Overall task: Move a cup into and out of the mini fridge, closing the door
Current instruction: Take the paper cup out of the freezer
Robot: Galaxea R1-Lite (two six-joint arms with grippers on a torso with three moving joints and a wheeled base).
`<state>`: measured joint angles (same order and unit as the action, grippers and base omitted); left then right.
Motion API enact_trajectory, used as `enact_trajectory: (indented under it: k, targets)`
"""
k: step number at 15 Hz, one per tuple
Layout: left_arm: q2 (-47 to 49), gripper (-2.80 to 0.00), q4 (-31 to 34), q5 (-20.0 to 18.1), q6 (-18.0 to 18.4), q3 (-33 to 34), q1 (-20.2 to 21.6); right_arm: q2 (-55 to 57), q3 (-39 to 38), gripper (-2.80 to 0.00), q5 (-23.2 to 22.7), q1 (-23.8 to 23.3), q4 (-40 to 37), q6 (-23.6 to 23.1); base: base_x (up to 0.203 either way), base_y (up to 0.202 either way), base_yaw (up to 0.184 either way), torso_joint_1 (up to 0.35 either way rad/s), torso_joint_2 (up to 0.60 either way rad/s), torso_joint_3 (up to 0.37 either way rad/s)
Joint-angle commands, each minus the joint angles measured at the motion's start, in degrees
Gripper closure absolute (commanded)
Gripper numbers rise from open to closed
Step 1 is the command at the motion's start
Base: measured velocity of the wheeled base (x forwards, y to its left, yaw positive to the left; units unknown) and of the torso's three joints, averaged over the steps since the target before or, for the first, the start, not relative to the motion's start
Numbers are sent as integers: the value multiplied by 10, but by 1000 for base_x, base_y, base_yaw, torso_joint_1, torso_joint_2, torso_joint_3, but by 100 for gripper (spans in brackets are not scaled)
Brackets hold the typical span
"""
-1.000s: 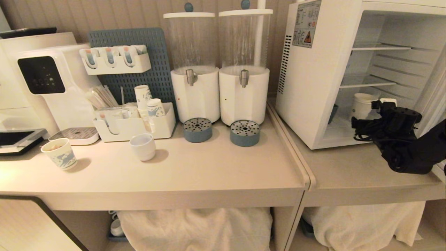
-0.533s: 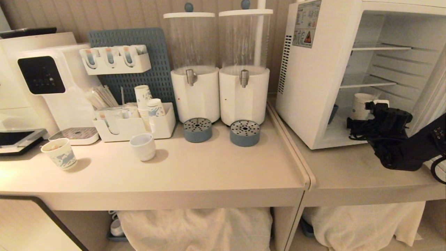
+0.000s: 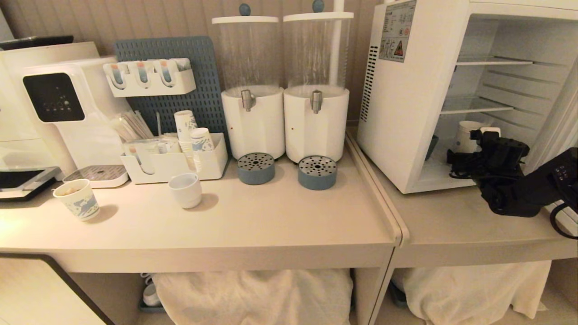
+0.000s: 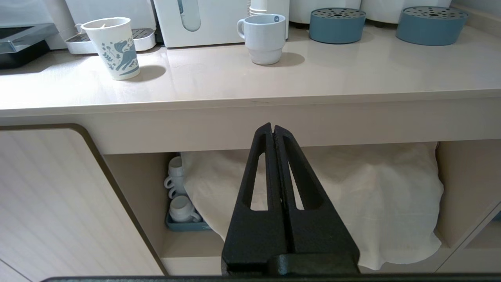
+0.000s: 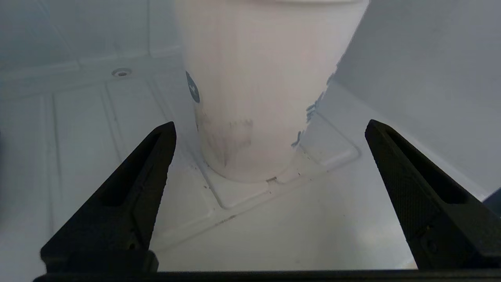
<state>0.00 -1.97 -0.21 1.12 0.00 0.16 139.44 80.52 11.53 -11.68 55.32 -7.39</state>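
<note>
Right claw (image 5: 270, 129) spread wide just before the cup (image 5: 258, 86), cup upright on mini fridge (image 3: 406, 113) floor

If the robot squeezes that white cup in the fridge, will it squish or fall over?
The cup looks like thin paper, so a hard squeeze would probably dent it. It's tall with a narrow base, so a sideways nudge might tip it. The right gripper is open around it.

White cup (image 5: 258, 86), small round blue logo. White mini fridge (image 3: 406, 104), pale interior, orange-red warning sticker (image 3: 397, 31). Black right gripper (image 5: 270, 129). White paper cup (image 3: 77, 198) with blue drawings. White mug (image 3: 186, 189). Blue-grey pegboard (image 3: 180, 81). Blue drip trays (image 3: 256, 168). Beige counter (image 3: 253, 225).
</note>
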Motion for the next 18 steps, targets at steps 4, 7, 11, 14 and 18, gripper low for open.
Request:
enact_trajectory:
  k: [4,7,11,14,18]
  targets:
    - [1,0,0,-1,0,11,0,3,8,0,2,-1,-2,-1,0,0,0,0,0,0]
    - [1,0,0,-1,0,10,0,2,2,0,1,-1,-3,-1,0,0,0,0,0,0]
    - [0,0,-1,-1,1,11,0,-12,-30,0,-9,-6,3,0,0,0,0,0,0,0]
    - [0,0,-1,-1,6,11,0,-66,-97,0,-51,-19,3,3,0,0,0,0,0,0]
    - [0,0,0,-1,6,11,0,-148,-186,0,-96,-33,0,8,0,0,0,0,0,0]
